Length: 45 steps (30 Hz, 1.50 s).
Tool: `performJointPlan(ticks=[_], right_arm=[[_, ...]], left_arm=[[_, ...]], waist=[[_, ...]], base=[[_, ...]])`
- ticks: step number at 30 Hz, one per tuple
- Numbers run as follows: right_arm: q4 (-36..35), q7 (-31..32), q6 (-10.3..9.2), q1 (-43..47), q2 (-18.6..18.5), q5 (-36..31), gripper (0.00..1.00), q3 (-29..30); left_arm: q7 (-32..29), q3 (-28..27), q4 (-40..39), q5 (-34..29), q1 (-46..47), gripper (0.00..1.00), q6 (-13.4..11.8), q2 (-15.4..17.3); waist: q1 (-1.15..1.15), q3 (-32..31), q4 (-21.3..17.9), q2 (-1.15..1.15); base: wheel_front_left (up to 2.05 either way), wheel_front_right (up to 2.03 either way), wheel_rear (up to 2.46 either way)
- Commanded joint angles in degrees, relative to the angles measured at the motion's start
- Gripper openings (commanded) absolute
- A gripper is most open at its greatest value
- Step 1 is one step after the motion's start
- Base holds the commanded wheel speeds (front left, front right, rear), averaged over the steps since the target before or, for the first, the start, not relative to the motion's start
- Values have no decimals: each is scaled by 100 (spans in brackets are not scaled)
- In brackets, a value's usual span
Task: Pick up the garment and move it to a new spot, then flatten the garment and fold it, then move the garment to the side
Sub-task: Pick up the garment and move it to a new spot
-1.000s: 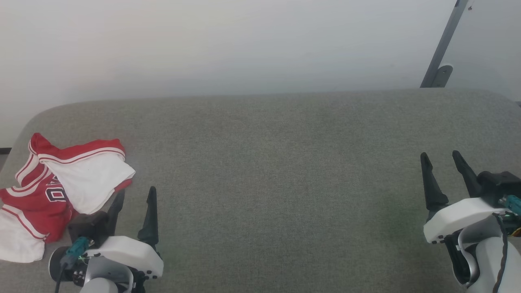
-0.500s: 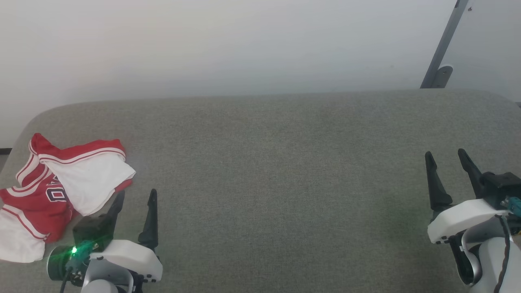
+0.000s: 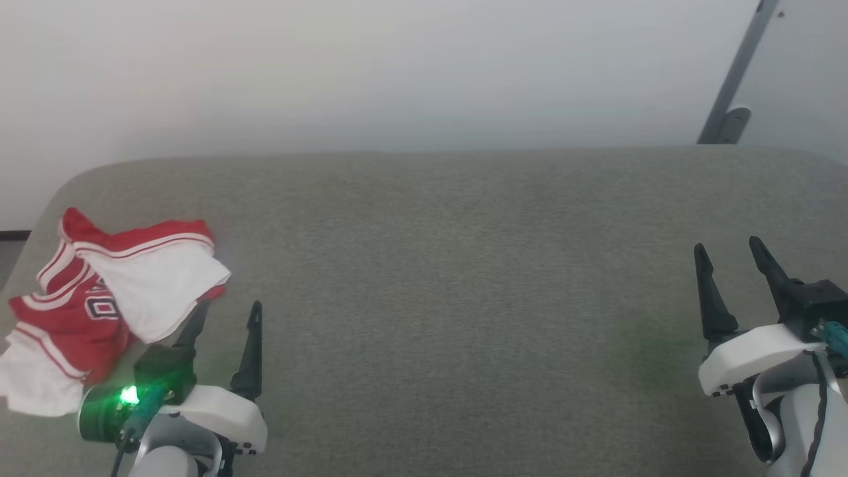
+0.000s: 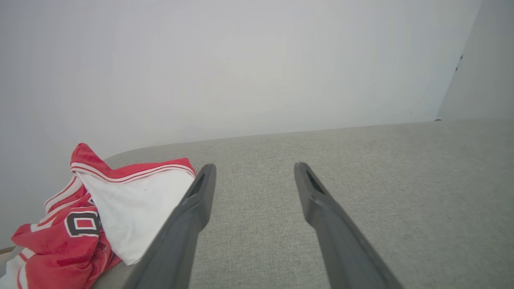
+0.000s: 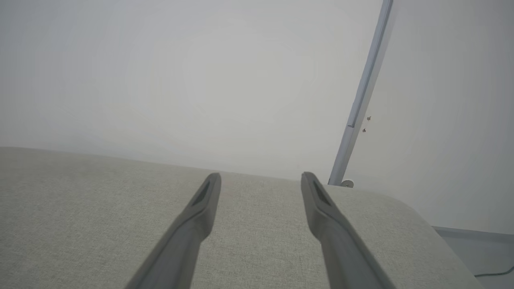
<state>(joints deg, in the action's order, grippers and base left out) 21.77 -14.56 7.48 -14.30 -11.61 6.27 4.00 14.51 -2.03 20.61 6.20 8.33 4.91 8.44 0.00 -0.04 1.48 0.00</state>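
The garment [image 3: 99,301] lay crumpled at the far left end of a grey fabric surface [image 3: 450,265], close to its rounded corner. A white sleeve was spread over the top of the heap. Red cloth with white-striped trim and a patch of dark, white-outlined lettering showed beneath and to the left of it.

The left gripper [image 3: 230,305] hovered just to the right of the heap, its two dark fingers spread wide and holding nothing. In the left wrist view, the finger on the garment's side crossed in front of the sleeve's edge and hid part of it; whether it touched the cloth could not be told. A green light [image 3: 129,396] glowed on that wrist.

The right gripper [image 3: 727,244] sat well apart from the garment, at the far right end of the surface, with its fingers also held wide and empty. Bare grey fabric stretched between the two grippers.

Behind the surface rose a plain pale wall [image 3: 331,66]. A slanted grey metal bar [image 3: 742,73] leaned against it at the right. In the right wrist view, a strip of floor [image 5: 466,245] showed beyond the surface's right corner, with a thin green cable [image 5: 494,274] lying on it.
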Motion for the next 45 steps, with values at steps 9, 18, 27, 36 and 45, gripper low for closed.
performJointPlan(ticks=[9, 18, 27, 36, 45], right_arm=[[-100, -70, 1, 52, 58, -48, 100, -290], [-78, -65, 1, 9, 248, -15, 100, -724], [-54, -65, 1, 97, 342, 181, 100, -1297], [-27, -65, 1, -90, 336, 299, 100, -1714], [-122, -65, 1, -304, 274, 270, 100, -1750]], left_arm=[[79, -205, 75, -197, 146, 100, 16, -107], [78, -405, 23, -197, -47, 100, -115, -292], [78, -654, -241, -79, -383, 100, -275, -470], [78, -778, -515, 56, -733, 100, -352, -536], [78, -549, -99, -84, 261, 100, 25, -319]], waist=[[0, 105, 945, 0], [0, 169, 1932, 0], [0, 132, 2780, 0], [0, 221, 2849, 0], [0, 739, 2101, 0]], base=[[0, 0, 0], [0, 0, 0], [0, 0, 0], [0, 0, 0], [0, 0, 0]])
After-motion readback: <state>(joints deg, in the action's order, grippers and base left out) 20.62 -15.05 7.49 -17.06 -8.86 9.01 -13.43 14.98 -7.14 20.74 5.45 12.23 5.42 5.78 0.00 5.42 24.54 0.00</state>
